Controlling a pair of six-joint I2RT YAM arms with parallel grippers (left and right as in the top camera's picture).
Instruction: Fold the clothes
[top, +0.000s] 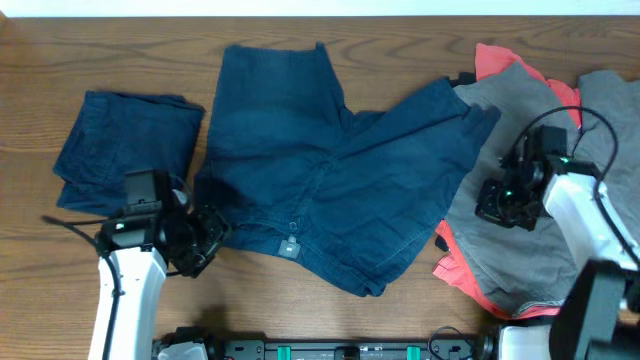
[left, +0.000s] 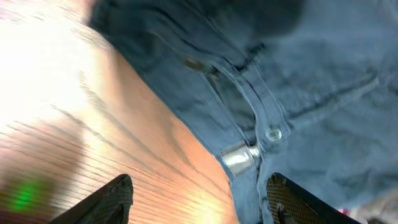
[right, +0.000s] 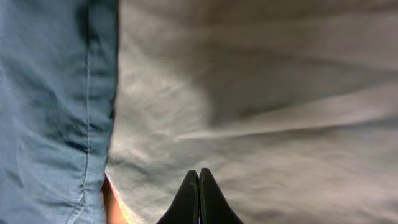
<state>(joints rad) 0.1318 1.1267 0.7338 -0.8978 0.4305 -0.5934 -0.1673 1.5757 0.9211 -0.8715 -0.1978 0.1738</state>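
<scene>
Dark navy-blue shorts lie spread open in the middle of the table, with the waist button near the front edge. In the left wrist view the waistband with its button and a silver tag lies ahead of my left gripper. The left gripper is open and empty at the shorts' left waist corner, one finger over bare wood and one over fabric. My right gripper is shut and empty above a grey garment. It shows in the right wrist view over grey fabric.
A second navy garment lies folded at the left. A coral-red garment lies under the grey one at the right, with another grey piece at the far right edge. The wooden table shows around them.
</scene>
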